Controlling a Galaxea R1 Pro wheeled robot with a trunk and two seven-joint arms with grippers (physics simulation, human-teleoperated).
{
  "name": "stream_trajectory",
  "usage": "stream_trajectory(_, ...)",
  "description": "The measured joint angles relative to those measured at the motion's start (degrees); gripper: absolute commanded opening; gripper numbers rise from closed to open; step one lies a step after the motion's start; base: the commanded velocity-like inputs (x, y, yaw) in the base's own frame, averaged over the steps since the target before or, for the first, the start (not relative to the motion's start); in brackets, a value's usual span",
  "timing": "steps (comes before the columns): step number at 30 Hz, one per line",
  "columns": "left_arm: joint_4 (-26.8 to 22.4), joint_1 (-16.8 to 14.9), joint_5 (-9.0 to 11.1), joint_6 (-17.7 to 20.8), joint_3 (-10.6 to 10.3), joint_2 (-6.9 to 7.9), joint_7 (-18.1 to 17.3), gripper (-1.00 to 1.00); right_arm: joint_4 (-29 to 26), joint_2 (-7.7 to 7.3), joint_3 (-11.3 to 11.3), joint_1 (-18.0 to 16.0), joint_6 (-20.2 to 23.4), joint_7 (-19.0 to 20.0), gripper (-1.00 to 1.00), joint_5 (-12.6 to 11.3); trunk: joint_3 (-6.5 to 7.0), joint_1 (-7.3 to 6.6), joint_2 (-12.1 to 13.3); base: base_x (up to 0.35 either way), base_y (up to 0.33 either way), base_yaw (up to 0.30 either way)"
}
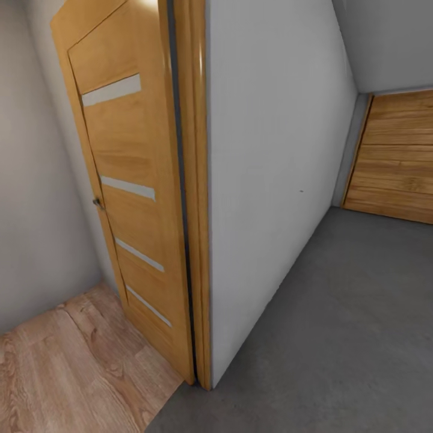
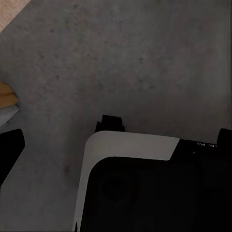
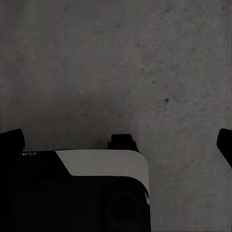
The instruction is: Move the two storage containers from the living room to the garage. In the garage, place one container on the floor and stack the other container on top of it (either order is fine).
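The two storage containers are out of view. I stand at a doorway into the garage, whose dark grey concrete floor (image 1: 337, 337) spreads to the right. In the left wrist view my left gripper (image 2: 118, 142) is open, its black fingertips (image 2: 10, 147) far apart over the grey floor (image 2: 125, 58), with nothing between them. My right gripper (image 3: 118, 142) is open the same way in the right wrist view, fingertips (image 3: 10, 141) wide apart above the grey floor (image 3: 121, 63) and holding nothing.
A pale grey wall end (image 1: 270, 180) with a wooden frame (image 1: 198, 198) stands straight ahead. An open wooden door (image 1: 132, 198) with glass strips leans left of it over light wood-plank flooring (image 1: 72, 367). A plank garage door (image 1: 397, 156) closes the far right.
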Motion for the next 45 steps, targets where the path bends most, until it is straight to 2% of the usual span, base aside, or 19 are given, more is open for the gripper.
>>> stream_trajectory(23, 0.0, 0.0, 0.0, -0.03, 0.0, 0.0, 0.09, 1.0, -0.04, 0.21, 0.05, 0.01, 0.0, -0.06, 1.0, -0.17, 0.0, 0.02, 0.01, 0.013, 0.0, 0.006)
stream_trajectory(33, -0.01, 0.01, 0.0, -0.02, -0.02, 0.0, 0.09, 1.0, -0.04, 0.09, 0.06, 0.01, 0.01, -0.08, 1.0, 0.33, 0.0, 0.01, 0.01, 0.035, 0.0, 0.241)
stream_trajectory(45, -0.01, 0.01, 0.0, -0.02, -0.03, 0.0, 0.09, 1.0, -0.03, 0.09, 0.06, 0.01, 0.01, -0.09, 1.0, 0.34, 0.0, -0.01, 0.0, 0.294, 0.0, 0.269)
